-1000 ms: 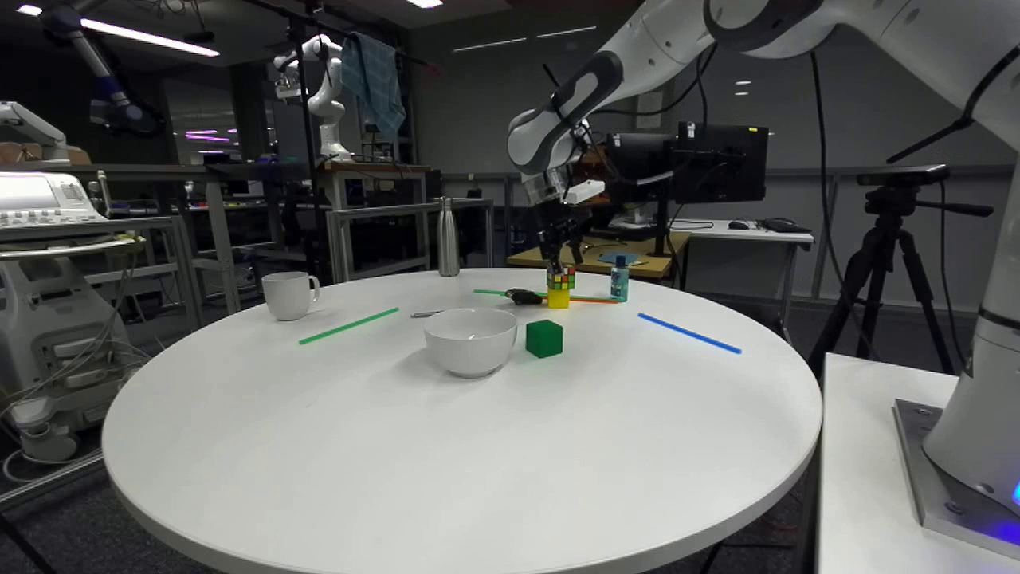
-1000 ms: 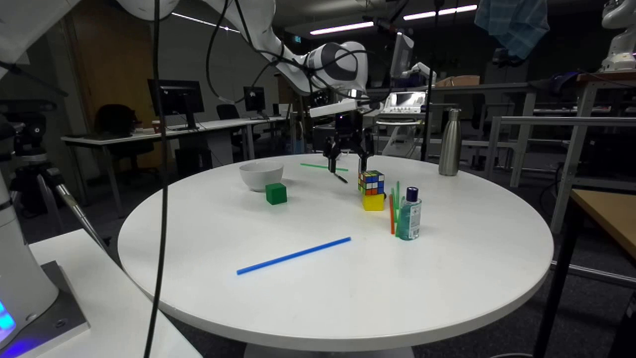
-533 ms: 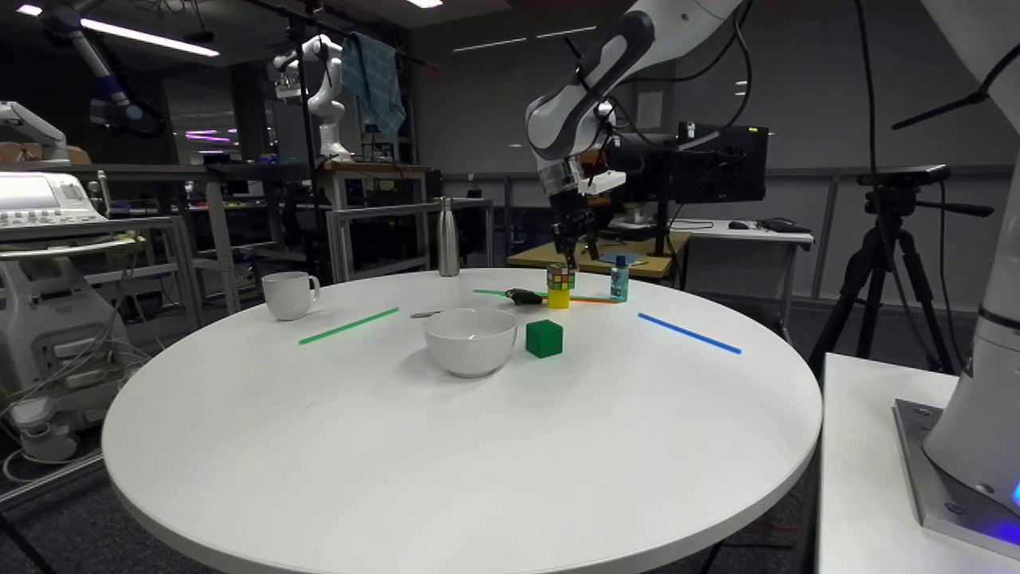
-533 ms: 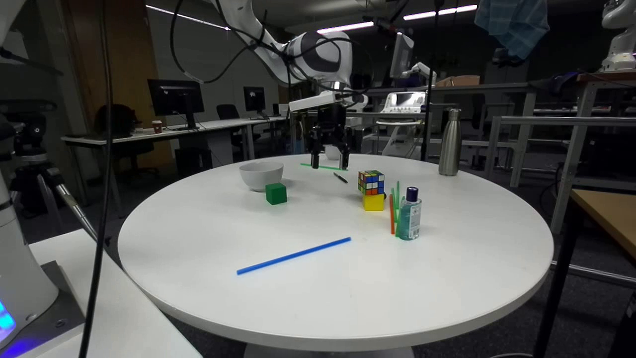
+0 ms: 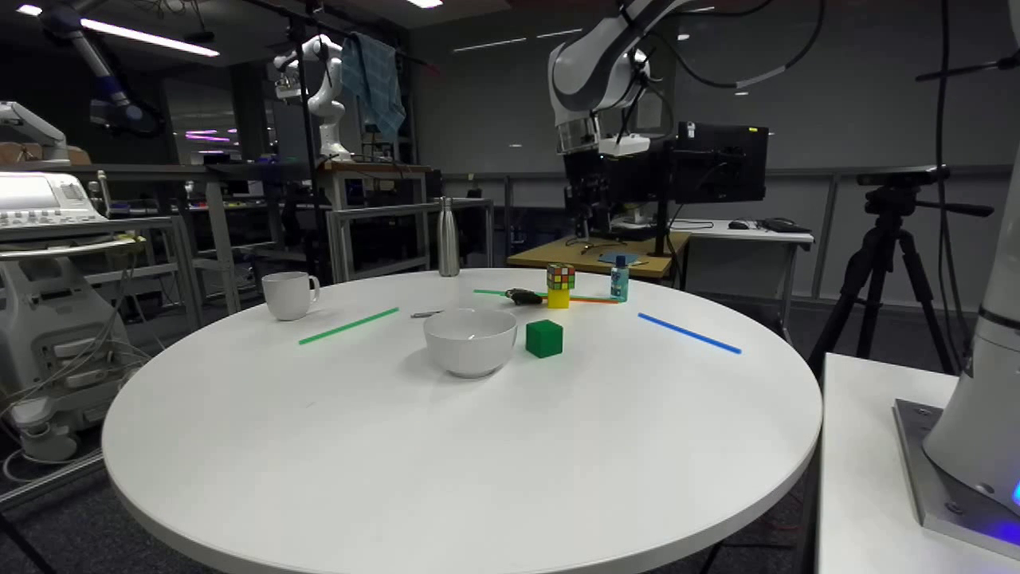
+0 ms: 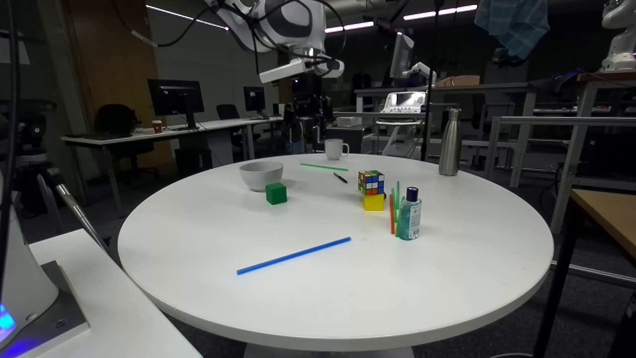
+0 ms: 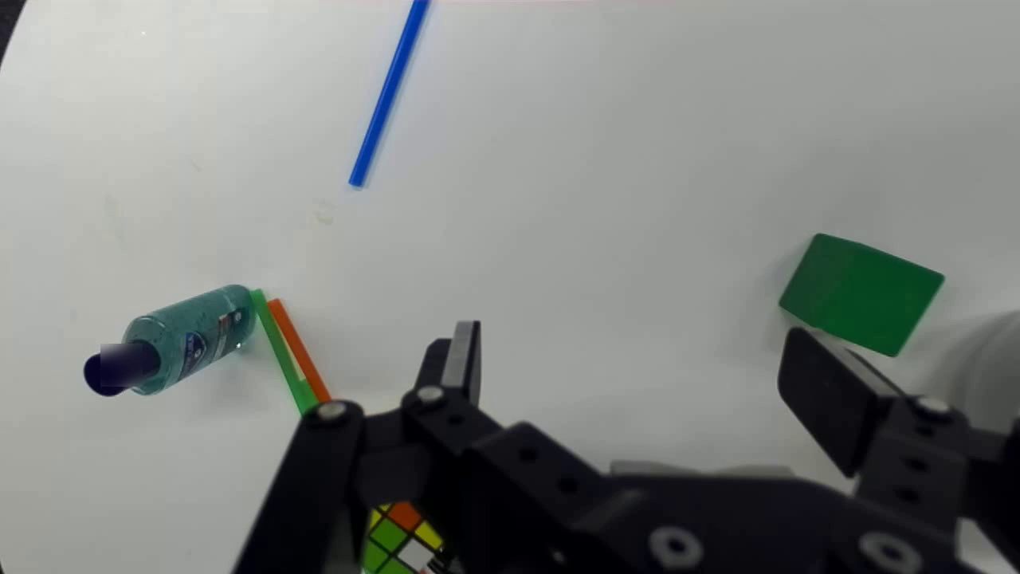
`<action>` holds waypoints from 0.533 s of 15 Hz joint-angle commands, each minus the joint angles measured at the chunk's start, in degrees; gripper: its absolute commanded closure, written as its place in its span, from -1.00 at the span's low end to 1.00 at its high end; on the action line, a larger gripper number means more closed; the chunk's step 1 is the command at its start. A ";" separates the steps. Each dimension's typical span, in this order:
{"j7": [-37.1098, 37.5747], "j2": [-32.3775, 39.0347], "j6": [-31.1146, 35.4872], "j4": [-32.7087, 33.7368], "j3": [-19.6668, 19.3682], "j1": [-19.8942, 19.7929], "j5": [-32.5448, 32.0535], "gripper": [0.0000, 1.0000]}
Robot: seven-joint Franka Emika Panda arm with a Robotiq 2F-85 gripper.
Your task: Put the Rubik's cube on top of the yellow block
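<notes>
The Rubik's cube [image 5: 560,277] sits on top of the yellow block [image 5: 558,299]. In an exterior view the cube [image 6: 371,182] looks level and roughly lined up with the block [image 6: 373,202]. In the wrist view only a corner of the cube [image 7: 396,542] shows below the left finger, and the block is hidden. My gripper [image 7: 629,339] is open, with bare table between its fingers. In the exterior views the gripper [image 5: 590,227] hangs well above the table, apart from the cube; it also shows above the table's far side [image 6: 305,136].
A green cube [image 6: 276,194] and a white bowl [image 6: 261,175] stand near each other. A sanitizer bottle [image 6: 409,216] and straws [image 6: 392,214] lie close to the stack. A blue straw [image 6: 293,256], a pen [image 6: 340,177], a mug [image 5: 290,295] and a steel bottle [image 5: 448,239] are also on the table.
My open gripper has risen and moved away from the stack, leftward in one exterior picture and rightward in another. The cube and the yellow block have stayed in place.
</notes>
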 commanded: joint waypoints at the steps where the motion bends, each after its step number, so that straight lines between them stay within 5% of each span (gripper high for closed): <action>1: 0.16 -11.36 2.93 -9.14 0.85 1.11 3.05 -1.00; 8: -2.48 -24.98 -1.96 -15.50 1.96 4.69 6.83 -1.00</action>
